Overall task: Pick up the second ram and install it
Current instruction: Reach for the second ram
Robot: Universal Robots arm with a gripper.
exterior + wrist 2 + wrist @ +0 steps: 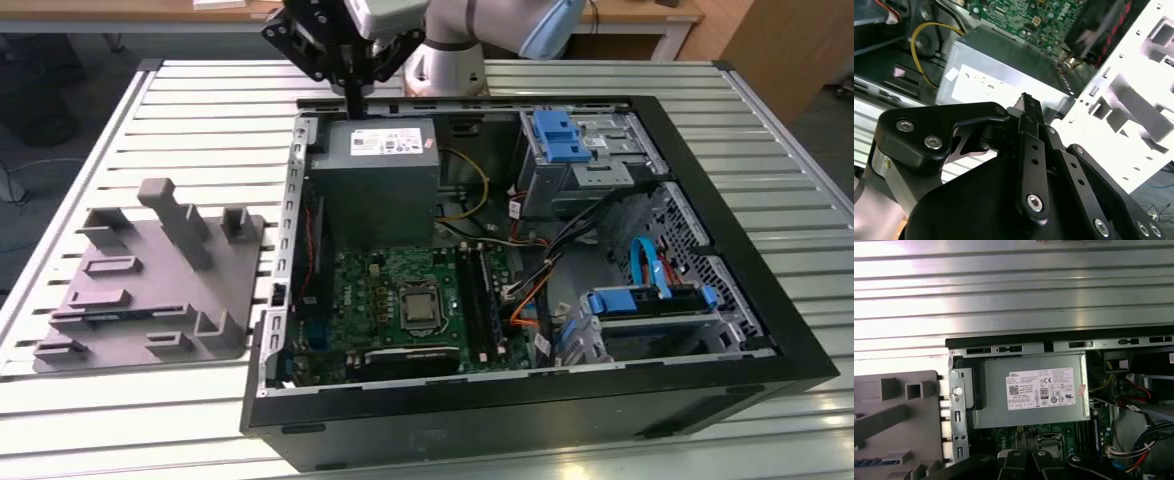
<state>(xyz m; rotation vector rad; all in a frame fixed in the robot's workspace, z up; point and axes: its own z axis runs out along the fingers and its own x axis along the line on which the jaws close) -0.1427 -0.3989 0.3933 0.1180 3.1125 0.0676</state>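
Observation:
My gripper hangs above the back edge of the open computer case, over the grey power supply. Its fingers are pressed together with nothing between them, and they look the same in the second wrist view. The second ram is a thin dark stick lying in a slot of the grey holder block, on the exterior view's left, well away from the gripper. The first wrist view catches its bluish edge. Long black memory slots run beside the processor socket on the green motherboard.
The case stands on a slatted metal table. Blue drive brackets and bundled cables crowd the case's side on the exterior view's right. A yellow wire loops beside the power supply. The holder block has tall posts.

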